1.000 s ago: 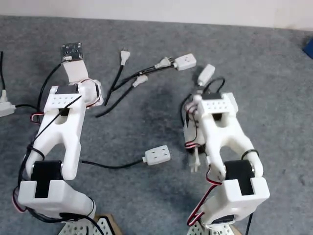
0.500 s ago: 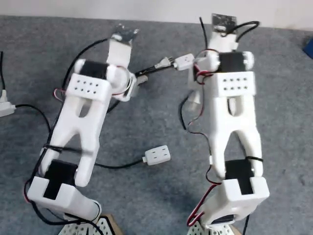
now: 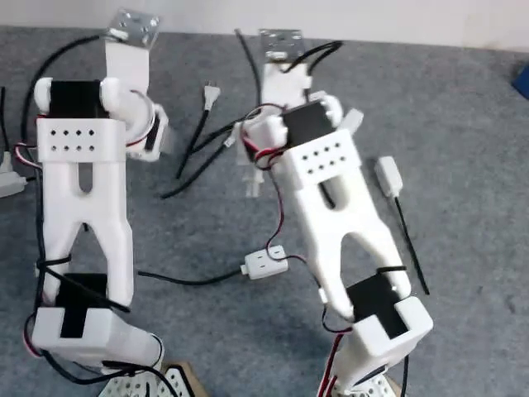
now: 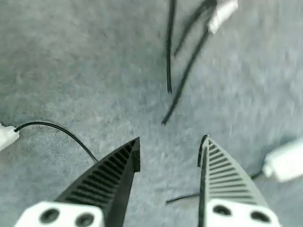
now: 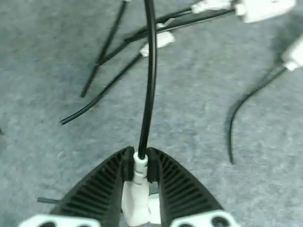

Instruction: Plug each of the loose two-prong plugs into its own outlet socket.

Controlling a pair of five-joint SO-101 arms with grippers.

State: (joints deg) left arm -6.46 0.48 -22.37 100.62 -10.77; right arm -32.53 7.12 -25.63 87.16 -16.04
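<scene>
- Expect the two-prong plug [image 5: 135, 194] to be light and hard-shelled, with a smooth white body that can twist in a grip. Its black cord [image 5: 150, 71] looks springy, and I judge it will tug the plug sideways as you carry it
- Take hold across the flat sides of the plug body, close behind the prongs and never on the cord, so that you can push straight into the slots
- Your right end effector [image 5: 140, 153] is clamped on that plug. Its two fingers press the white body from either side, and the cord runs out between the tips and away over the grey worktop [image 5: 236, 75]
- The prongs point toward the near side, so mind that before you line up
- Your left end effector [image 4: 170, 139] hangs over the worktop with its fingers well apart and holds nothing. Cord ends lie beyond its tips, and another white plug [image 4: 222, 10] lies farther off
- In the high view an outlet socket [image 3: 266, 262] lies between the two arms on its own cord. What looks like a second socket [image 3: 388, 175] lies beside the right arm, well apart from the first
- The sockets look light too and will likely slide when pushed, so consider bracing one with the left end effector
- One more loose plug [image 3: 211, 95] lies toward the far side, between the arms
</scene>
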